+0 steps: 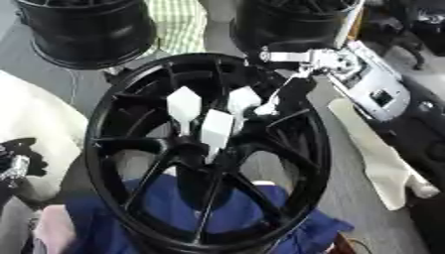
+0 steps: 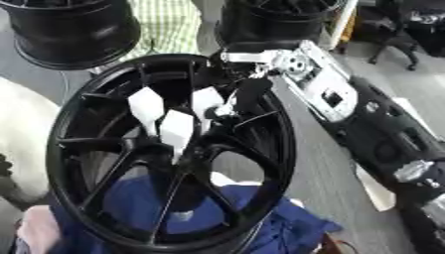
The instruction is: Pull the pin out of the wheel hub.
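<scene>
Blue cloth lies under the flat-lying wheel hub, whose white pins stand near its centre, long axes roughly vertical, just left of the right hand, fingers curled toward the rightmost pin; the left hand rests far off.

1. Wheel hub: black rim and spokes.
2. Tags on the spokes: white.
3. Cloth behind the spokes: blue.
4. Right hand: black, with silver joints.
5. Fabric at the far edge: green-and-white check.
6. Spare wheels: black.
</scene>
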You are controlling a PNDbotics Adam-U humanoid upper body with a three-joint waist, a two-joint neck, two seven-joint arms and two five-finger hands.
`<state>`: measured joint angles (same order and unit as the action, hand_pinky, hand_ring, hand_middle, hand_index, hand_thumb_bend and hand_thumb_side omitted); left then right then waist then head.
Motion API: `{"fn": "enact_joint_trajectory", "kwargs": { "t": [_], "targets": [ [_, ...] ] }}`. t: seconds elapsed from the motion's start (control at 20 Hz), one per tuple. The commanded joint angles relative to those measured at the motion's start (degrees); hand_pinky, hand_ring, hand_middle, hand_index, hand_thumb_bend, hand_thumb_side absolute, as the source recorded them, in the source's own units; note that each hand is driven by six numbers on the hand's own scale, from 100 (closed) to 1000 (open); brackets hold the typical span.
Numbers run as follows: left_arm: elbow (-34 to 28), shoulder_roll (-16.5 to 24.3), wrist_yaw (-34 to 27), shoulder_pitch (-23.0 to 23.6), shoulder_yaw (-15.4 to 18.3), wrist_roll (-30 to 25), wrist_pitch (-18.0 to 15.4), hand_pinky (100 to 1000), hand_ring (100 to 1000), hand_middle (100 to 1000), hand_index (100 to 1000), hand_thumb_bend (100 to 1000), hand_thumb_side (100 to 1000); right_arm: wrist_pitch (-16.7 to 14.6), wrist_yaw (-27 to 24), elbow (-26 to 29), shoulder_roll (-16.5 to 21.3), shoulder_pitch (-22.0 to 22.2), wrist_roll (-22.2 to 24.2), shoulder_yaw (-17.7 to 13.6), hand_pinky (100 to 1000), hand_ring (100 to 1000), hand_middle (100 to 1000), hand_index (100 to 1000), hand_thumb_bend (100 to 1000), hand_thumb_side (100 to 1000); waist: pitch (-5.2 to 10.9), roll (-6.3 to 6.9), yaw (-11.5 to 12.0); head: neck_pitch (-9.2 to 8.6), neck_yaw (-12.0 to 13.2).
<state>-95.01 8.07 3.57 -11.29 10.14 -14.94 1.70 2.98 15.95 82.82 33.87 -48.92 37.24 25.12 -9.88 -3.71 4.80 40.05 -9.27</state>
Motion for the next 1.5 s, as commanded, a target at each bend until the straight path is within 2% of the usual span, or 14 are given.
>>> {"fn": "enact_joint_trajectory", "kwargs": {
  "t": [0.05,0.65,0.85,1.1,1.2,1.45,1.5],
  "targets": [
    [-0.8,0.3,0.3,-0.7,0.0,-0.3,0.0,577,571,514,743,100,484,-0.1,0.0,0.3,0.5,-1.2,-0.3,-0.2,652,724,706,773,435,275,0.59,0.25,0.1,-0.32,-0.3],
    [-0.9,0.2,0.3,-0.7,0.0,-0.4,0.0,576,572,514,744,100,485,-0.2,0.0,-0.2,0.1,-1.1,0.7,0.2,650,718,680,753,411,222,0.58,0.22,0.2,-0.25,-0.3],
    [-0.9,0.2,0.3,-0.7,0.0,-0.4,0.0,576,573,514,744,100,485,-0.1,0.1,-0.1,0.1,-1.1,0.7,0.2,642,705,636,719,361,176,0.60,0.23,0.2,-0.24,-0.3],
    [-0.9,0.2,0.3,-0.7,0.0,-0.5,0.0,576,573,514,746,100,485,0.1,0.2,-0.1,0.1,-1.2,1.1,0.3,634,691,617,705,256,100,0.64,0.23,0.3,-0.21,-0.4],
    [-0.9,0.2,0.4,-0.7,0.0,-0.5,0.0,576,574,514,746,100,485,0.2,0.2,-0.1,0.1,-1.2,1.4,0.3,631,687,609,701,183,100,0.65,0.22,0.3,-0.20,-0.3],
    [-0.9,0.2,0.4,-0.7,0.0,-0.6,0.0,575,574,514,747,100,485,0.6,0.1,0.1,0.2,-1.2,1.4,0.2,614,666,560,655,132,100,0.65,0.19,0.3,-0.10,-0.3],
    [-0.9,0.2,0.4,-0.7,0.0,-0.6,0.0,576,574,514,747,100,485,0.7,0.1,0.2,0.2,-1.2,1.2,0.1,602,649,525,627,120,100,0.66,0.19,0.3,-0.07,-0.3]
  ]
}}
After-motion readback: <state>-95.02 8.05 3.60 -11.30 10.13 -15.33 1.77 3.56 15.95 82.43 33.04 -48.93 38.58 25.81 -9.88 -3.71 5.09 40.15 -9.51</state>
